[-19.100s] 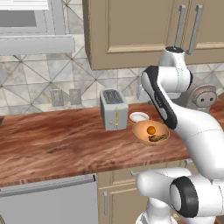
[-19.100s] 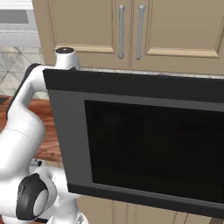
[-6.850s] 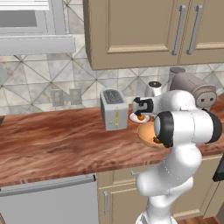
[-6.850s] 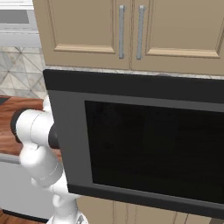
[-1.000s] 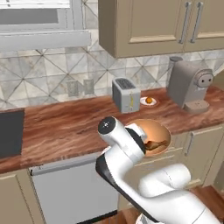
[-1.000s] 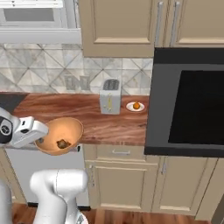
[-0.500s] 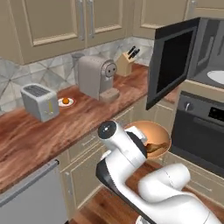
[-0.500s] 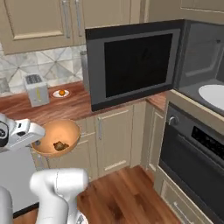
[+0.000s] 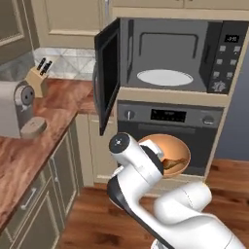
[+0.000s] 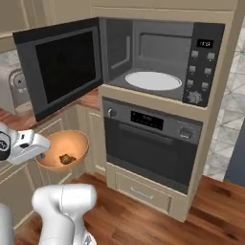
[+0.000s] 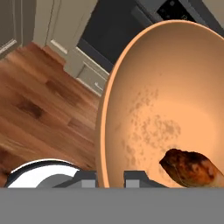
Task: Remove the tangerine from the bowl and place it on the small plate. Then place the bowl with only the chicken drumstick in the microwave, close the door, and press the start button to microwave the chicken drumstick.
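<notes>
1. Left base view: The microwave [image 9: 168, 56] stood built into the cabinet column above the oven [image 9: 170, 141]. Its door [image 9: 107, 80] was swung open to the left, edge-on to the camera. A pale round turntable [image 9: 165, 77] lay bare on the cavity floor. The bowl [image 9: 168, 154] was held in the air in front of the oven, below the level of the microwave opening, partly hidden behind the white arm. The chicken drumstick [image 9: 173, 163] lay inside it, toward the right side. A coffee machine [image 9: 17, 109] and a knife block [image 9: 38, 78] stood on the wooden counter [image 9: 29, 151] at left.

2. Right base view: The door [image 10: 60, 67] showed its dark glass face, hinged at the left of the cavity. The bowl [image 10: 63, 149] hung low and left, well apart from the microwave [image 10: 160, 60], tilted toward the camera. The gripper [image 10: 44, 152] met the bowl at its left rim. The drumstick [image 10: 66, 158] rested near the bottom of the bowl.

3. Hand view: The bowl [image 11: 166, 105] took up the right part of the frame, with the wood floor [image 11: 39, 109] and oven drawer [image 11: 89, 72] beyond. The gripper [image 11: 109, 177] was clenched on the bowl's near rim, 1 fingertip on each side of the wall. The drumstick [image 11: 192, 168] lay at lower right inside the bowl.
</notes>
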Controlling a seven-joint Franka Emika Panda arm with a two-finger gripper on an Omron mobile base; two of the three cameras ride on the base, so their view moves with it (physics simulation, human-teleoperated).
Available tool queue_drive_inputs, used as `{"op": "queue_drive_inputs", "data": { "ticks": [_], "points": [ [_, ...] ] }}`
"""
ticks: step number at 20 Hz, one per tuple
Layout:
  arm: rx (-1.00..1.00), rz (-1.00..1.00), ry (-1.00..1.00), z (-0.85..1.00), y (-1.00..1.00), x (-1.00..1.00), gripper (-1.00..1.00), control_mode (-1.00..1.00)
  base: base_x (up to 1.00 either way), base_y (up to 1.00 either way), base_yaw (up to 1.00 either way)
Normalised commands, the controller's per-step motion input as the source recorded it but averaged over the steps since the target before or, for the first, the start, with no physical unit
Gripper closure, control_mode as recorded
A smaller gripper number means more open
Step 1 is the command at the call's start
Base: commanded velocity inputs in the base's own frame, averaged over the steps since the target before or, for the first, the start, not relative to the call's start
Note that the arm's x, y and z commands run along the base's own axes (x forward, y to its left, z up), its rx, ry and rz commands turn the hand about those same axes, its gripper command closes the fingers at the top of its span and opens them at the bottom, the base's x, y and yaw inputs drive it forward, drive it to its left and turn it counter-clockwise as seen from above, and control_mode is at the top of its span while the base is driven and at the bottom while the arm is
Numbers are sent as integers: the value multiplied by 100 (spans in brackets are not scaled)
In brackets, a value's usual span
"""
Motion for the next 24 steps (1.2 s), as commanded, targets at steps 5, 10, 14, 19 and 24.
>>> {"op": "queue_drive_inputs", "data": {
  "ticks": [5,10,14,19,24],
  "points": [
    [0,0,0,0,0,0,100,100,0,-8,-68],
    [0,0,0,0,0,0,100,100,15,-6,-50],
    [0,0,0,0,0,0,100,100,42,12,-15],
    [0,0,0,0,0,0,100,100,63,19,0],
    [0,0,0,0,0,0,100,100,68,18,0]
  ]
}}
